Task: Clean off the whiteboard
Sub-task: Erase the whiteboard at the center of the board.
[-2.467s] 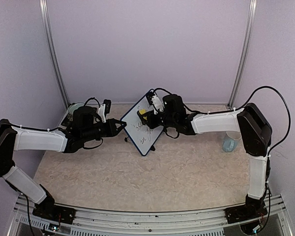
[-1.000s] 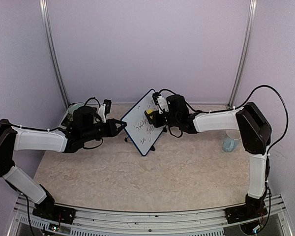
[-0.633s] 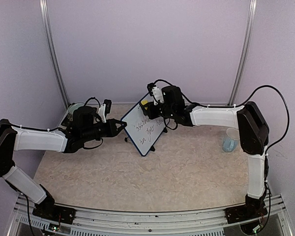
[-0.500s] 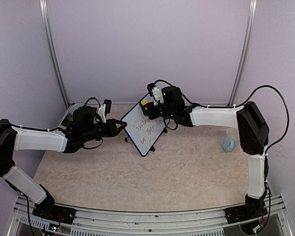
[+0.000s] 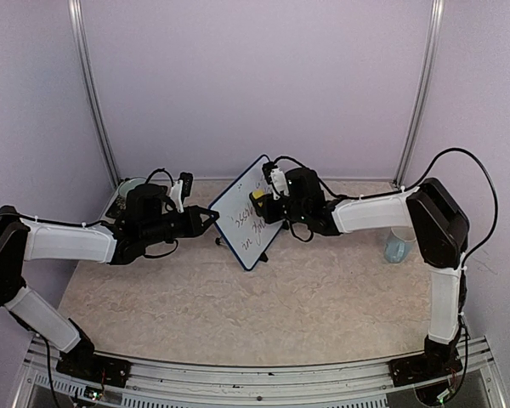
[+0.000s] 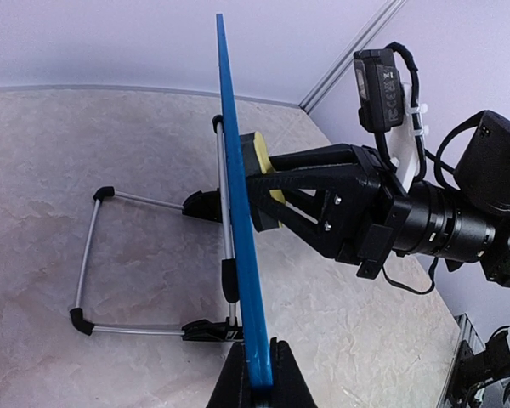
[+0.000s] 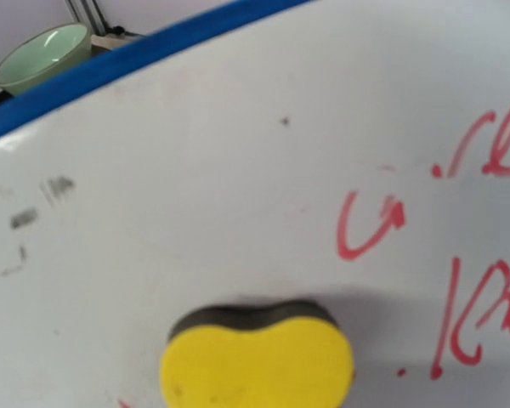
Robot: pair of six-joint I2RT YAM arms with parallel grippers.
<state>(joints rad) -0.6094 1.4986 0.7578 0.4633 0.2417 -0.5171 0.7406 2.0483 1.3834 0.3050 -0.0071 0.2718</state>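
Note:
The whiteboard (image 5: 243,223) stands tilted on its wire stand at the back middle of the table. Red writing (image 7: 376,224) shows on its white face (image 7: 178,195). The blue frame (image 6: 238,229) appears edge-on in the left wrist view. My left gripper (image 5: 211,218) is shut on the frame's edge (image 6: 260,374). My right gripper (image 5: 269,204) is shut on a yellow sponge (image 7: 257,364) with a dark pad. The sponge (image 6: 256,174) is pressed flat against the board's face. The sponge hides the right fingers in the right wrist view.
A pale green bowl (image 5: 129,184) sits at the back left behind the left arm, and the bowl (image 7: 41,56) shows above the board's rim. A clear blue cup (image 5: 397,245) stands at the right. The wire stand (image 6: 89,255) spreads behind the board.
The right gripper swept the sponge up to the board's top corner, then came back down to the middle of the face. The left gripper has kept its hold.

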